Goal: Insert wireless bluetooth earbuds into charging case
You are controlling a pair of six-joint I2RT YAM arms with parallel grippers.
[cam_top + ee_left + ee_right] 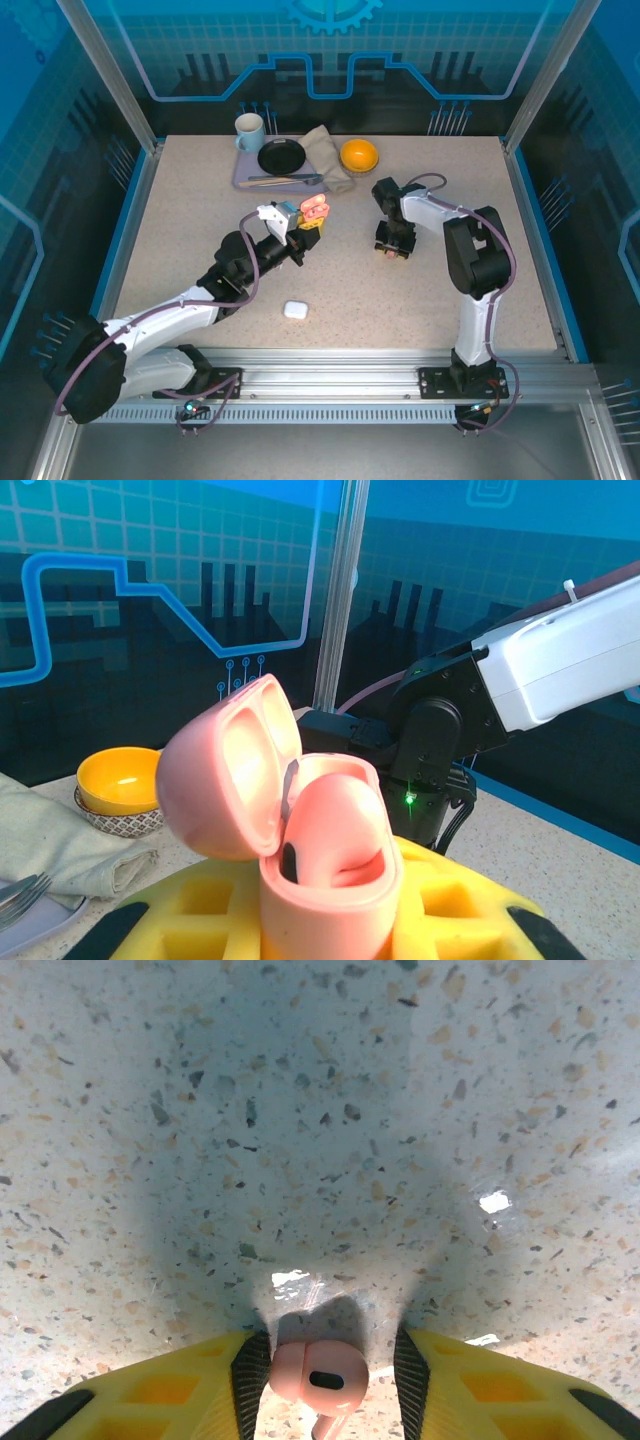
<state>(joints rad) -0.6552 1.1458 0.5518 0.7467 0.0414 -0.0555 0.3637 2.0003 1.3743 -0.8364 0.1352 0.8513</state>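
Observation:
My left gripper [305,222] is shut on a pink charging case [330,890] and holds it upright above the table's middle, its lid [225,770] swung open to the left. A pink earbud [340,815] sits in the case's well. My right gripper [331,1345] points straight down at the table, right of centre [393,245]. A second pink earbud [318,1372] lies on the table between its fingers. It rests against the left pad [252,1370], with a gap to the right pad [408,1370], so the jaws stand open. A white charging case [294,309] lies shut near the front.
At the back stands a grey tray [243,178] with a mug [249,130], a black plate [281,157] and cutlery. A folded cloth [327,155] and an orange bowl [358,155] lie beside it. Blue glass walls ring the table.

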